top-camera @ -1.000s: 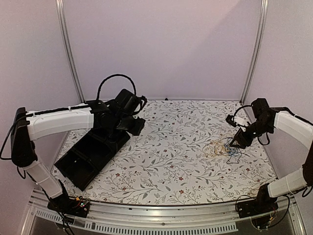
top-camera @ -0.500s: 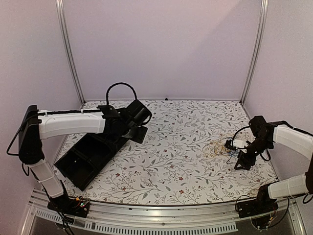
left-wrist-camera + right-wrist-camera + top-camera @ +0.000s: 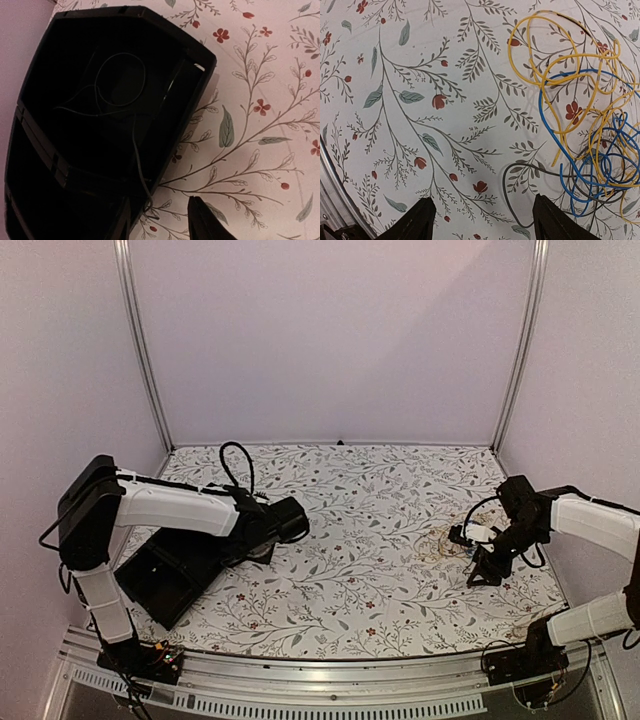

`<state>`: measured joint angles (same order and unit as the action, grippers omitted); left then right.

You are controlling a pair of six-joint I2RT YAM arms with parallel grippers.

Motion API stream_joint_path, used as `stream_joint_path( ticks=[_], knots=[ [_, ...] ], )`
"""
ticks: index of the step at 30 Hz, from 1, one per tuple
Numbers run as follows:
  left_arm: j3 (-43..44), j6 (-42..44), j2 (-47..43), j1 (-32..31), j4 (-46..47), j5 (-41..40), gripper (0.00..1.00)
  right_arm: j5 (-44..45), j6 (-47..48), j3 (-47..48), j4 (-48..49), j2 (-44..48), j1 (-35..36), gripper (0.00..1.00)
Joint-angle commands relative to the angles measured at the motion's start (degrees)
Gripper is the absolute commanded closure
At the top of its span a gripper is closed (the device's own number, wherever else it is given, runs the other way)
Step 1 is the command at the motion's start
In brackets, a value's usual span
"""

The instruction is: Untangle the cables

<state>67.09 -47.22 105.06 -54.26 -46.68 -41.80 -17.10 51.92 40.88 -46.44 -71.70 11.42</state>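
Several tangled cables (image 3: 590, 150) ahead of right jaws, spread wide, empty, left jaws unclear

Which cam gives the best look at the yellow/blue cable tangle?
Right wrist: the cable tangle fills the right side, yellow, blue and dark strands separable. Top external shows it only as a faint small clump. Left wrist misses it, showing a black tray holding one thin wire.

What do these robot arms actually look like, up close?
Both the left arm and right arm wear smooth white shells between chunky black joints. Off the wrists loop thick black cables. The right gripper ends in two dark, pointed fingers; no markings are readable.
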Motion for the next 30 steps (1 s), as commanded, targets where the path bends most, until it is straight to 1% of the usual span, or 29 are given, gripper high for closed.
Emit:
stream_joint_path(
  ticks=[1,5,9,14,17,20,26,30],
  knots=[
    [0.84,-3.09,0.91,0.44,-2.33,-3.31,0.62,-2.36,-1.09,1.37,0.38,-0.20,0.51,0.29],
    [0.94,-2.90,2.07,1.50,-2.07,-3.55,0.65,-2.70,-1.25,0.33,0.70,0.31,0.62,0.29],
    [1.20,-1.62,3.49,2.36,-0.88,-3.59,0.65,-2.76,-1.19,0.20,0.88,-0.05,0.54,0.29],
    [1.38,-0.76,4.95,3.18,0.08,-3.59,0.70,-3.30,-1.13,0.85,0.86,-0.67,0.62,0.29],
    [1.23,-0.29,5.56,3.46,0.58,-3.74,0.76,-3.84,-1.27,0.95,0.92,-0.89,0.62,0.29],
    [1.32,0.70,5.76,3.69,1.65,-3.73,0.85,-4.33,-1.62,0.80,1.12,-1.22,0.70,0.29],
    [2.31,2.22,5.15,4.28,1.67,-4.81,1.00,-4.69,-1.98,0.69,1.21,-1.27,0.73,0.30],
    [3.10,4.22,3.62,4.80,1.59,-5.67,1.00,-5.01,-2.22,0.69,1.34,-1.16,0.74,0.30]
  ],
)
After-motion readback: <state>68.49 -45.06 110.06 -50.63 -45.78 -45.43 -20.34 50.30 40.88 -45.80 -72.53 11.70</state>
